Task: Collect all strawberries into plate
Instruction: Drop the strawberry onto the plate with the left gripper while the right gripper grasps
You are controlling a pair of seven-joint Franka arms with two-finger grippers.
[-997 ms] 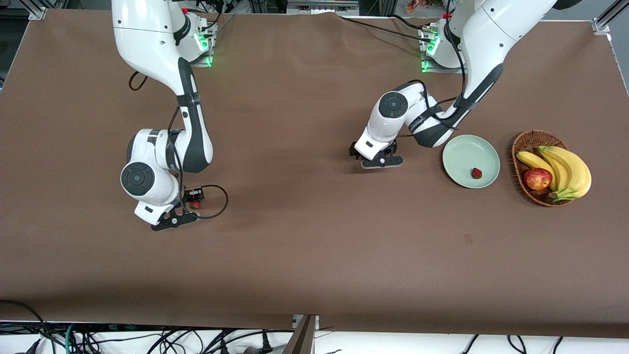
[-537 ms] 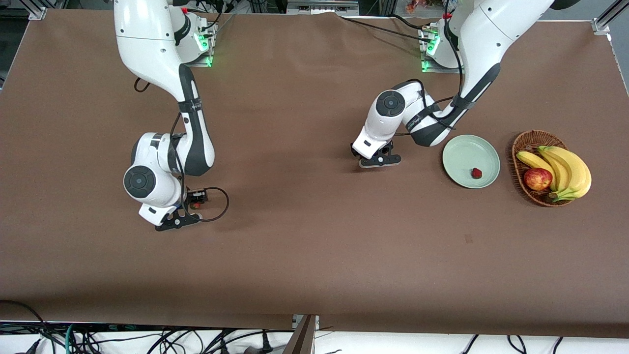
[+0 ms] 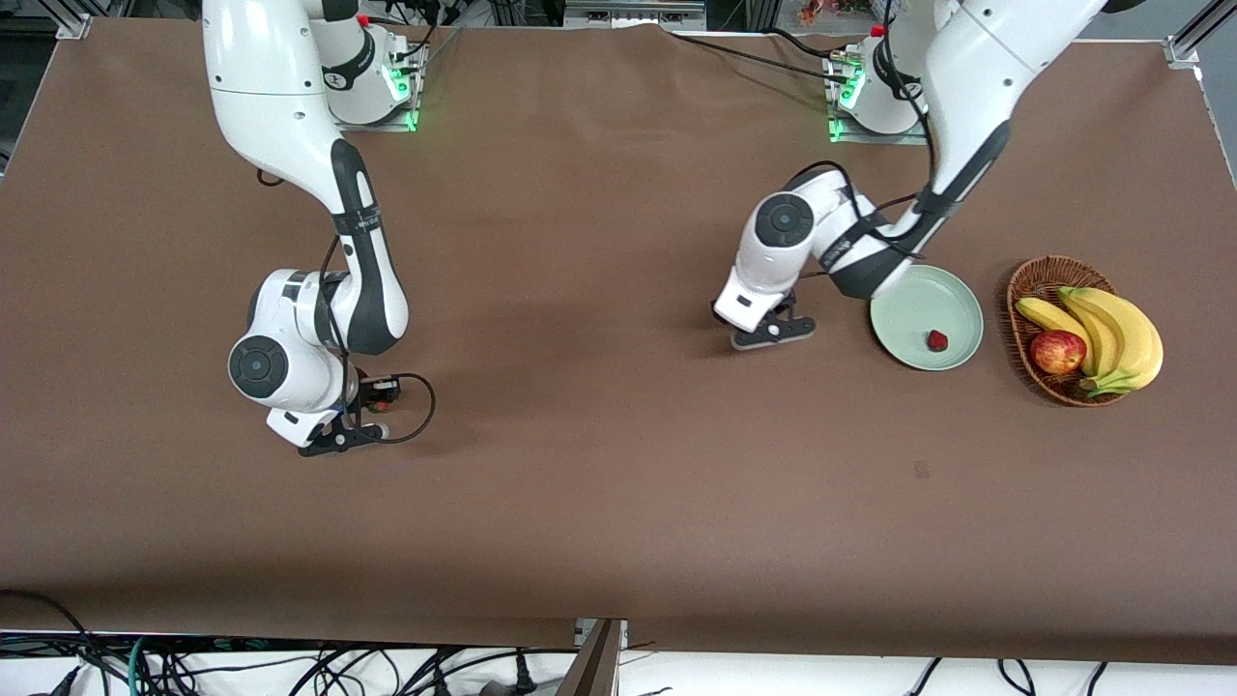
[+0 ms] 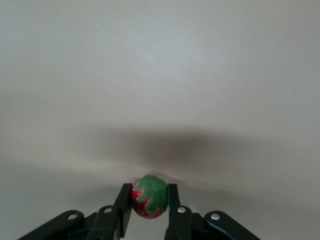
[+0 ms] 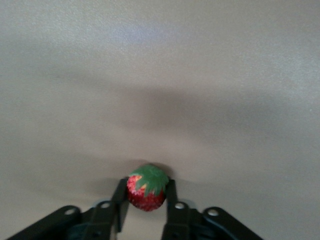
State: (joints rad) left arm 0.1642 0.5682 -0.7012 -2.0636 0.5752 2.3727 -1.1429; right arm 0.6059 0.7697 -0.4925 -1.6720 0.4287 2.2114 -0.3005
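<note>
The table [image 3: 618, 503] is covered with a brown cloth. The plate [image 3: 908, 307] is taken as the landmark; it lies toward the left arm's end of the table. A wicker basket [image 3: 1026, 280] with bananas [image 3: 1121, 333] and an apple [image 3: 1057, 352] stands just beside the plate, closer to that end of the table.

One strawberry [image 3: 936, 339] is already deposited in the plate, on the part of its floor nearest the front camera.

The left gripper [image 4: 148, 210] is positioned over bare cloth just beside the plate, on the side toward the right arm. Its jaws are clenched on a second strawberry [image 4: 148, 196], gripped across its sides with the green cap facing the wrist camera. The short gap to the plate suggests that delivery is the step in hand.

The right gripper [image 5: 146, 197] is located well apart from the plate, over the cloth at the right arm's end. Its jaws are closed on the third strawberry [image 5: 147, 186], held likewise by its flanks. A long carry to the plate is judged to remain.
</note>
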